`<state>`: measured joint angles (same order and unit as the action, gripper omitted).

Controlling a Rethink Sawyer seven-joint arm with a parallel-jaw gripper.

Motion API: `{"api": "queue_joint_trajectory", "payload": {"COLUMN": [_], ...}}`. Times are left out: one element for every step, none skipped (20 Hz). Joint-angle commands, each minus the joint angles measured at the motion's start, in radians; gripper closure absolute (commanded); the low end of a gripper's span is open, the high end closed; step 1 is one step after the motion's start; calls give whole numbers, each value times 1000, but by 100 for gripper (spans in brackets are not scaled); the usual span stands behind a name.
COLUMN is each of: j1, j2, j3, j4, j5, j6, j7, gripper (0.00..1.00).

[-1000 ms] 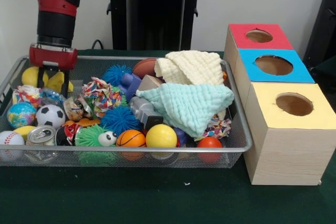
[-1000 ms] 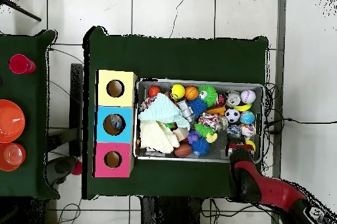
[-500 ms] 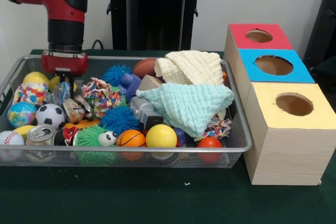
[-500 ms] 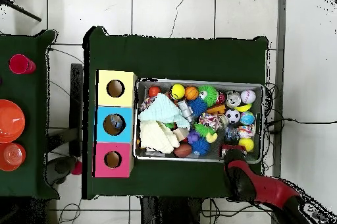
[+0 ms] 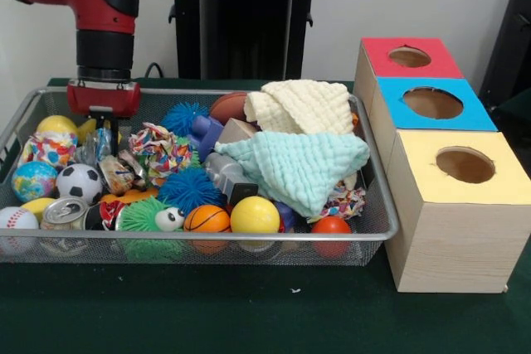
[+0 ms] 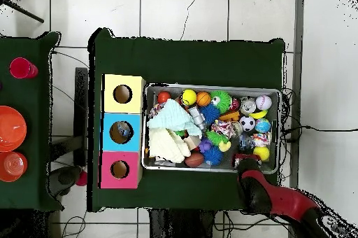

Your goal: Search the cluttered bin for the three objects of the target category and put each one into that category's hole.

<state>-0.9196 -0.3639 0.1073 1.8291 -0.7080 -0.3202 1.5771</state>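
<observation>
The wire mesh bin [image 5: 207, 238] is packed with balls, toys and cloths; it also shows in the overhead view [image 6: 210, 86]. My gripper [image 5: 101, 140] hangs down into its far left part, right at a small see-through bottle with a blue label [image 5: 90, 149] standing among the toys. In the overhead view the gripper [image 6: 243, 159] is at the bin's lower right. A second crumpled clear bottle [image 5: 117, 173] seems to lie beside the soccer ball. The blue-surround hole [image 5: 432, 103] is the middle one of the wooden box [image 6: 121, 132].
A silver can [image 5: 65, 213] lies at the front left. Mint [image 5: 294, 167] and cream cloths [image 5: 300, 105] cover the bin's right half. Red-surround [image 5: 409, 56] and yellow-surround holes [image 5: 465, 164] flank the blue one. The robot pedestal [image 5: 241, 18] stands behind.
The gripper moved right along the bin's back edge and a little lower over the last second, coming onto the blue-label bottle. It has held still for the last half second.
</observation>
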Motion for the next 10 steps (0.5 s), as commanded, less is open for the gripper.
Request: {"api": "queue_joint_trajectory", "payload": {"j1": [50,54,59,64,65,68,69,70,70,69], "j2": [-28,-58,-91,-124,-158,-189,-215,-241,-262,-286], "j3": [56,60,61,62,67,69,71,73,77,82], "j4": [39,59,81,102,124,141,156,170,182,193], "j5": [1,13,23,33,42,48,52,56,58,63], "j6": [159,184,208,233,253,273,290,308,319,337], "j7": [111,112,112,112,113,113,110,107,106,101], "gripper": [100,100,100,100,100,100,100,100,100,100]}}
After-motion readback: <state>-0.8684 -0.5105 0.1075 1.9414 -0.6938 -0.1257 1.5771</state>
